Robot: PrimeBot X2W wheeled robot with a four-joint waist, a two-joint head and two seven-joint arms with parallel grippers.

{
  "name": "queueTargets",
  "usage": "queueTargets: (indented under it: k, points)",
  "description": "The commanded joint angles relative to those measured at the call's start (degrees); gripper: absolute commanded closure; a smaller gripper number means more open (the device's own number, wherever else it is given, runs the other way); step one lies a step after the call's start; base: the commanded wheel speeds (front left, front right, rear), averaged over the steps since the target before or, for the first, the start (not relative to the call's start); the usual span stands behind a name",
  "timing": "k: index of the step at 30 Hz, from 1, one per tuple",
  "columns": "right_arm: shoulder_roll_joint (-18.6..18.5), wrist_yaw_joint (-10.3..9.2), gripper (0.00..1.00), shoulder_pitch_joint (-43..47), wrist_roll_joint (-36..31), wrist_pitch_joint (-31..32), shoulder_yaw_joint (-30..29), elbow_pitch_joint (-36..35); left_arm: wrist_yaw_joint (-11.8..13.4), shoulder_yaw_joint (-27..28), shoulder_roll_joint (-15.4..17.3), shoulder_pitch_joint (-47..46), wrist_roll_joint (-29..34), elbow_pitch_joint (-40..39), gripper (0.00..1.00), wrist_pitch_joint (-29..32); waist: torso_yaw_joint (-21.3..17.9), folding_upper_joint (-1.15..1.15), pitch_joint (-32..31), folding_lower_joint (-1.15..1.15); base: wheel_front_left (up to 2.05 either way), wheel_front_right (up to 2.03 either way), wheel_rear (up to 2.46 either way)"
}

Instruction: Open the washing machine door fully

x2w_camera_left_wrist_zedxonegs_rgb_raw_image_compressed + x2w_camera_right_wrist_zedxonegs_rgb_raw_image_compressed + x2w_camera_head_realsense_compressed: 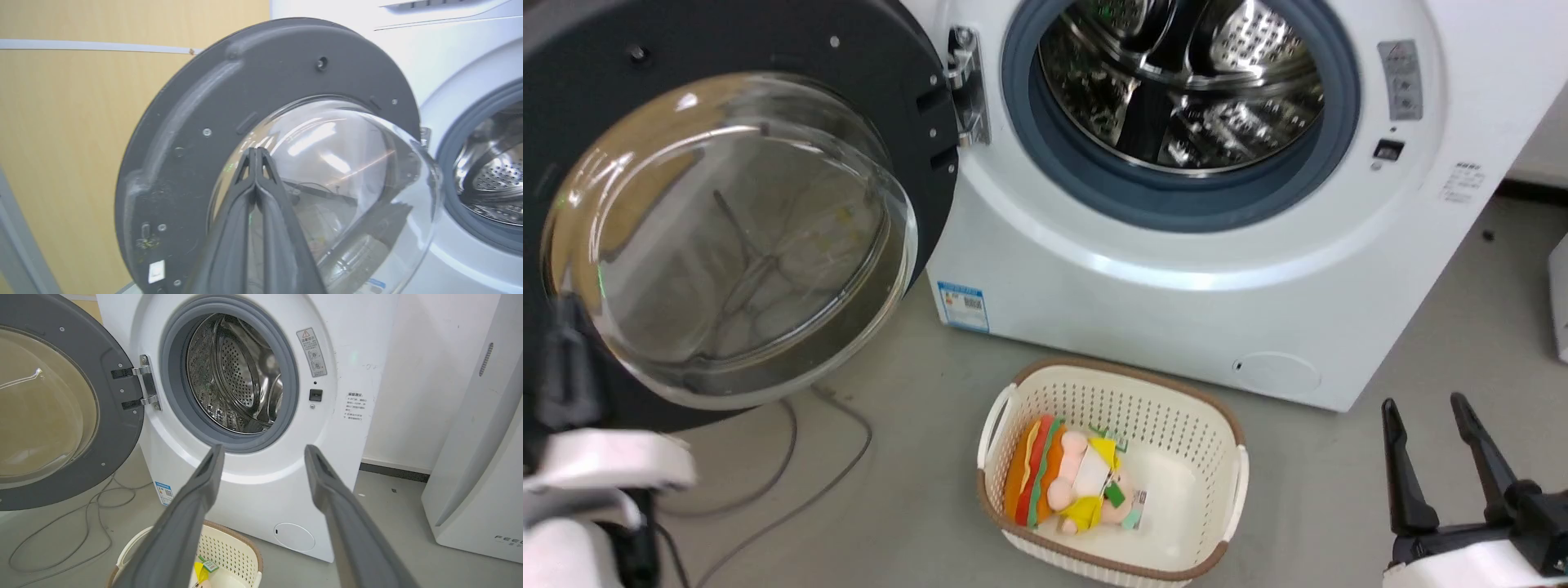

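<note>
My left pincer [255,157], fingers together, pointed at the washing machine door [192,122]. Pushing against its glass bowl [347,171], it risked skidding off.

Basket [1160,416] before washing machine [1143,310], porthole [1180,90] unobstructed

The washing machine [1176,278] ahead of the right gripper [1421,402] is white, with a blue-grey gasket [1176,204] ringing a shiny steel drum [1258,57] dotted with small holes, and a blue sticker [963,305]. The washing machine door [229,94] in front of the left gripper [255,152] has a dark grey rim around clear glass. Both grippers' fingers are dark grey. Left of the right gripper, a cream basket [1176,408] with a brown rim and a grid of holes holds a plush toy [1062,482] striped orange, red and green, with yellow and pink.
</note>
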Motion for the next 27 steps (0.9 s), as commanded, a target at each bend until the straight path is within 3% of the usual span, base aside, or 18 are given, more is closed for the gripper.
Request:
queueTargets:
  k: [1, 9, 10, 11, 12, 27]
  points:
    - [0.2, 0.03, 0.0, 0.9, 0.7, -0.3, 0.0, 0.1, -0.3, -0.8, -0.8, 1.8, 0.6, -0.8, 1.0, 0.1, -0.5, 0.0, -1.4, 0.01, 0.0, 0.0, 0.0]
    - [0.2, 0.03, 0.0, 2.7, 1.9, -0.3, 0.3, 0.3, -1.2, -7.7, -4.4, 9.6, 1.6, -5.3, 1.0, 0.1, -2.2, 0.0, -4.0, 0.01, 0.0, 0.0, 0.0]
    - [0.2, 0.03, 0.0, 2.8, 2.0, -0.3, 0.4, 0.4, -1.3, -8.6, -4.6, 10.4, 1.6, -5.1, 0.94, 0.1, -2.5, 0.0, -4.2, 0.01, 0.0, 0.0, 0.0]
    - [0.2, 0.03, 0.0, 3.0, 2.1, -0.3, 0.4, 0.4, -1.4, -9.1, -4.8, 10.8, 1.2, -5.1, 0.54, 0.1, -2.7, 0.0, -4.4, 0.01, 0.0, 0.0, 0.0]
    - [0.2, 0.03, 0.0, 3.1, 2.2, -0.3, 0.6, 0.5, -1.5, -9.6, -4.9, 11.3, 1.0, -5.1, 0.0, 0.1, -3.0, 0.0, -4.6, 0.01, 0.0, 0.0, 0.0]
    - [0.2, 0.03, 0.0, 4.5, 2.7, -0.3, 0.2, 0.1, -1.8, -14.9, -6.0, 16.8, -0.9, -7.1, 0.0, 0.1, -9.5, 0.0, -6.1, 0.01, 0.0, 0.0, 0.0]
